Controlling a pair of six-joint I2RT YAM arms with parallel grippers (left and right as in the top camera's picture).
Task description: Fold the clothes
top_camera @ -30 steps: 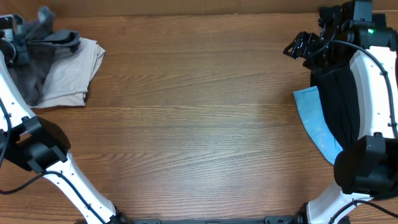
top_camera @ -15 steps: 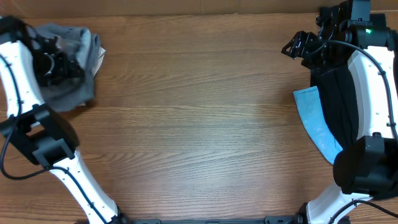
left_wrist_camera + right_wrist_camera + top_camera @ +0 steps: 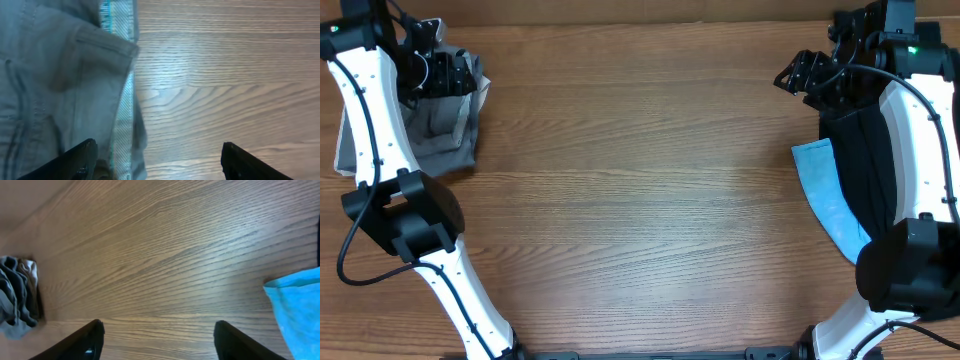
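Note:
The grey shorts point(image 3: 442, 128) lie in a loose heap at the table's back left corner, on top of a cream garment. In the left wrist view the shorts point(image 3: 50, 75) fill the left side, with a seam and a striped inner band showing. My left gripper point(image 3: 442, 74) point(image 3: 160, 165) hovers over their right edge. It is open, one finger above the cloth and the other above bare wood, holding nothing. My right gripper point(image 3: 802, 74) point(image 3: 157, 340) is open over bare table at the back right. The shorts point(image 3: 17, 300) appear small and far off in the right wrist view.
The cream garment point(image 3: 344, 152) shows at the edges under the shorts. A black garment point(image 3: 865, 160) and a light-blue one point(image 3: 825, 195) point(image 3: 300, 305) lie along the right side under my right arm. The wooden table point(image 3: 640, 200) stretches between the two piles.
My left gripper has opened and let the shorts drop onto the cream garment. The left arm has swung inward toward the middle of the table. The right arm has hardly moved.

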